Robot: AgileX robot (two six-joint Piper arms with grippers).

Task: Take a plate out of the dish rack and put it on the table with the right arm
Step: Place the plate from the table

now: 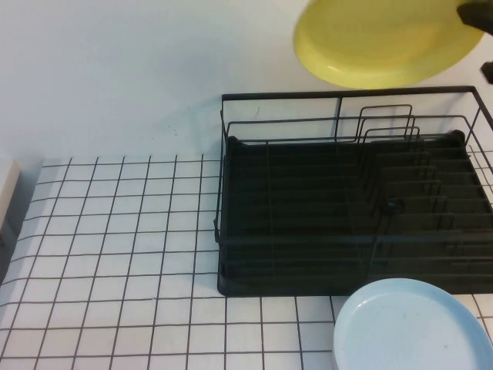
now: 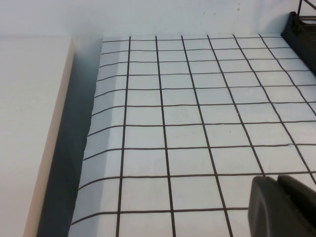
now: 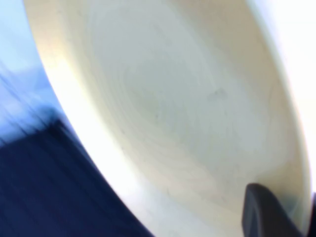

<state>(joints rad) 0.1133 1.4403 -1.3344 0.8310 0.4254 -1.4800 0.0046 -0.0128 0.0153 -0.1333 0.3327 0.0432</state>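
**Yellow plate held above the rack**

While the table (image 1: pixel 115 254) spreads its white, black-gridded surface below a pale wall, the dish rack (image 1: pixel 308 223) sits at its right with its black tray bare of dishes. A light blue plate (image 1: pixel 408 327) lies just in front of it. The right gripper (image 1: pixel 481 31), clamped on the plate (image 1: pixel 385 38), holds it in the air above the rack's back rail. The left gripper (image 2: pixel 284 205) hovers low over the table's left part; whether its fingers are apart I cannot tell.

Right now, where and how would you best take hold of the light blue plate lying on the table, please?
Pinch the light blue plate at its raised rim from the left-hand side. It lies flat on the table in front of the dish rack, so only the rim offers an edge.
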